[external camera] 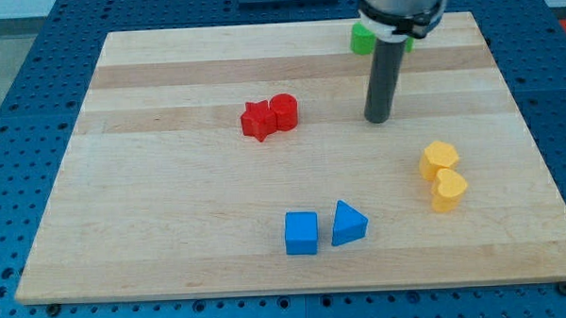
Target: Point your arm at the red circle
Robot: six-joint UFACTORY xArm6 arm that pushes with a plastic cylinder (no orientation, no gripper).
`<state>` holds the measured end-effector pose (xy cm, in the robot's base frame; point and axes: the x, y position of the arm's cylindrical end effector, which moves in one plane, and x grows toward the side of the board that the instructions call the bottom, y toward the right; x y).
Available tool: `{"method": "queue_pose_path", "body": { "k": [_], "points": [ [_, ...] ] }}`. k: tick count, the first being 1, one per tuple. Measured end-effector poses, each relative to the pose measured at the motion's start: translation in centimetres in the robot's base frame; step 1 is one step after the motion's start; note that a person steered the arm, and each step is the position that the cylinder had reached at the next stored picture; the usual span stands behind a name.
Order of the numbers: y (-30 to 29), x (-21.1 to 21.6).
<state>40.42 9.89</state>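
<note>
The red circle (284, 112) is a short red cylinder left of the board's middle, toward the view's top. A red star (257, 120) touches its left side. My tip (379, 119) rests on the board well to the right of the red circle, at about the same height in the view. The dark rod rises from it to the arm's head at the view's top.
A green block (362, 38) sits partly hidden behind the rod at the board's top edge. Two yellow blocks (439, 159) (448, 190) lie to the right. A blue cube (302, 233) and a blue triangle (348, 223) lie near the bottom. The wooden board (172, 229) sits on a blue pegboard.
</note>
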Motion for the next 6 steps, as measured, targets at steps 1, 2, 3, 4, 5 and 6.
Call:
{"method": "queue_pose_path", "body": {
  "k": [1,2,3,4,5,6],
  "points": [
    [-0.2,0.0],
    [-0.3,0.0],
    [-0.5,0.0],
    [-0.7,-0.6],
    [-0.8,-0.6],
    [-5.0,1.4]
  ]
}}
